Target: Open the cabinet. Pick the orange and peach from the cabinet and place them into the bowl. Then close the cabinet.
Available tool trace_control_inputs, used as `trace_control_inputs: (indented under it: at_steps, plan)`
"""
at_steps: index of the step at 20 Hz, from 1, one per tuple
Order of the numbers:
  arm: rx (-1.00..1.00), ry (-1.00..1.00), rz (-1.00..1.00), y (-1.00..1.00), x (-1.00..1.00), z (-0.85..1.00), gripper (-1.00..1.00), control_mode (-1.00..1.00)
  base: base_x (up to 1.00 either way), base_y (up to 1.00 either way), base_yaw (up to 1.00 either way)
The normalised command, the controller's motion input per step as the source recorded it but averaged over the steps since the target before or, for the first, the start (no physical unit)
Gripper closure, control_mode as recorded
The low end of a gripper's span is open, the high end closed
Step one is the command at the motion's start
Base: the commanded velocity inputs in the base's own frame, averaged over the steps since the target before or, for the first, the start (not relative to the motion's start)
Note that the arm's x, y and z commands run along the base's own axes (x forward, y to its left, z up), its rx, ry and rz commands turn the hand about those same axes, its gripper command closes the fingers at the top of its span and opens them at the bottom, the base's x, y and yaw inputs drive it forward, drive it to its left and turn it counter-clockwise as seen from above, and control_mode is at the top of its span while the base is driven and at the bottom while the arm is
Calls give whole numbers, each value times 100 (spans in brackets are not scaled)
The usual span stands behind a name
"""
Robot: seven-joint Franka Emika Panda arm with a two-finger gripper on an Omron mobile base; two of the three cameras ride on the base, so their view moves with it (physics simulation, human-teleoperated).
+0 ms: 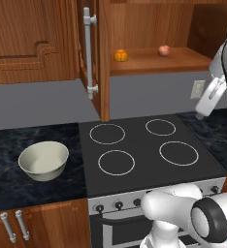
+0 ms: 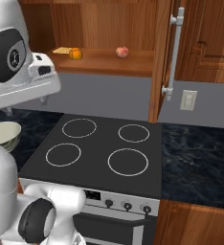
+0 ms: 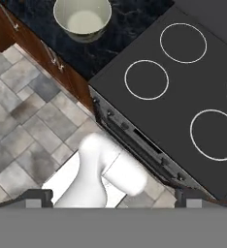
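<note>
Your cabinet [image 1: 103, 58] already stands open: in the left base view one door swings out toward you, edge-on, with its long silver handle [image 1: 89, 53] facing the room, and in the right base view the other door does the same on the far side. That leaves the wooden shelf [image 2: 104, 62] exposed, which is what you need before any picking.

The orange [image 1: 121, 55] sits on that shelf toward its left end, and the peach [image 1: 164, 50] rests further right, well apart from it, so you can take one without nudging the other. Both are about midway back, easy to reach from outside.

The bowl [image 1: 43, 160] waits on the dark counter [image 1: 18, 140] just left of the stove [image 1: 144, 145], below and to the left of the shelf. It is upright and holds nothing yet, so neither fruit has been moved.

Your gripper [image 3: 113, 201] has its fingers spread as wide as they go, and nothing is between them. The hand camera looks straight down over the stove's front edge and the tiled floor [image 3: 23, 135], so the hand looks to be held high and back from the shelf. I judge the reach for the first fruit is the step in hand.
</note>
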Motion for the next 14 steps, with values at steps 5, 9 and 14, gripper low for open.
trace_control_inputs:
  at_steps: [5, 9, 14]
  plan:
    - [-9, -70, -4, 1, -20, 31, -100, -100, 0, 0, 0]
    - [-16, -59, -13, 0, 1, 34, -100, -100, 0, 0, 0]
    - [4, -24, -17, 0, 18, 35, -100, -100, 0, 0, 0]
